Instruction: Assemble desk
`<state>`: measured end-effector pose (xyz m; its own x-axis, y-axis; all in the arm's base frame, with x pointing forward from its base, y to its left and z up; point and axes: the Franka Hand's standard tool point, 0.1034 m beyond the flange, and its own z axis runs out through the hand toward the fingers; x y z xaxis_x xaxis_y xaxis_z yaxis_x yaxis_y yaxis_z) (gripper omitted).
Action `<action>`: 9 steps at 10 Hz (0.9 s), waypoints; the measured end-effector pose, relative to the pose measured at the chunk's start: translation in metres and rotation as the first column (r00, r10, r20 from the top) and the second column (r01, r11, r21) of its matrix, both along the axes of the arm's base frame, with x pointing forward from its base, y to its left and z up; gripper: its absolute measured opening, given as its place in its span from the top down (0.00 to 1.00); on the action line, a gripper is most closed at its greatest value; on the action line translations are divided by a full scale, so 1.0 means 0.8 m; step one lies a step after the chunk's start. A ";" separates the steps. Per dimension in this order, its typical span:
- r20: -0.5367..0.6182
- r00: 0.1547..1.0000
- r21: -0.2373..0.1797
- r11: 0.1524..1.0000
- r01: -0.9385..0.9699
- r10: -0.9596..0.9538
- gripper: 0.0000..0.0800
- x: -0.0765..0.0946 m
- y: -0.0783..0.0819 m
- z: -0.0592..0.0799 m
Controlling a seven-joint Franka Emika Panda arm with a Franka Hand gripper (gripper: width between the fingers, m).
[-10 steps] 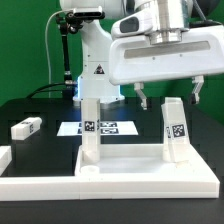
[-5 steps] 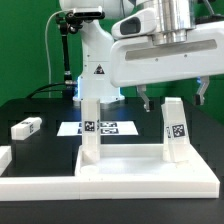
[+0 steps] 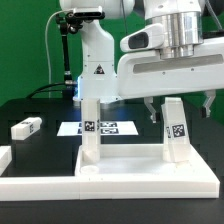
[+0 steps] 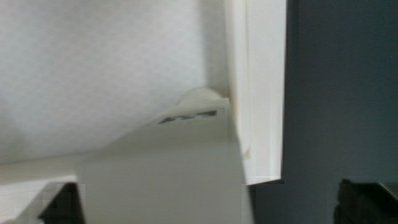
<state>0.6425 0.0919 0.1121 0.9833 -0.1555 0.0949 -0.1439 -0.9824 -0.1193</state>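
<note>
Hanging above the far corner of the top (image 3: 140, 168) on the exterior view's right, the tool (image 3: 179, 112) has its two fingers (image 3: 151, 110) spread wide. It holds nothing. The right leg (image 3: 175, 130) stands tilted in that corner. In the exterior view its upper end shows between the two fingers, with a clear gap on either side. The fingertips reach a little below the leg's upper end, so they flank only its uppermost part.

From the wrist view the same leg (image 4: 160, 180) fills the middle of the picture, with the flat top (image 4: 89, 70) and its raised rim behind it. One dark fingertip (image 4: 365, 200) shows well clear of the leg. The other shows at the opposite corner, close beside the leg, and I cannot tell whether it touches.

The top lies flat on the black desk (image 3: 40, 150), near the front. The left leg (image 3: 90, 130) stands upright in its far corner on the exterior view's left, well apart from the tool. Both standing legs carry square tags facing the camera. A loose leg (image 3: 27, 126) lies on its side on the desk, off to the exterior view's left and apart from the top.

The marker board (image 3: 108, 127) lies flat behind the top, seen between the two standing legs. A border bar (image 3: 35, 186) runs along the front on the exterior view's left, just beside the top. The arm base (image 3: 95, 62) stands at the back.
</note>
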 end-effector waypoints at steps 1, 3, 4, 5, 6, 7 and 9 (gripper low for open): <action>-0.003 1.000 0.002 1.000 0.022 -0.022 0.30 0.000 0.000 0.000; -0.008 0.998 0.008 0.998 0.067 -0.067 0.47 0.000 0.000 -0.001; -0.018 0.987 0.018 0.987 0.158 -0.158 0.64 0.000 0.000 -0.001; -0.025 0.975 0.023 0.975 0.220 -0.219 0.64 0.000 0.000 -0.001; -0.031 0.965 0.028 0.964 0.263 -0.262 0.64 0.000 0.000 -0.001; -0.043 0.938 0.034 0.938 0.346 -0.344 0.64 0.000 0.001 -0.001; -0.066 0.886 0.044 0.886 0.462 -0.459 0.64 0.001 0.001 -0.001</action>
<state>0.6434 0.0925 0.1112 0.8029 -0.5957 0.0228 -0.5860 -0.7958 -0.1528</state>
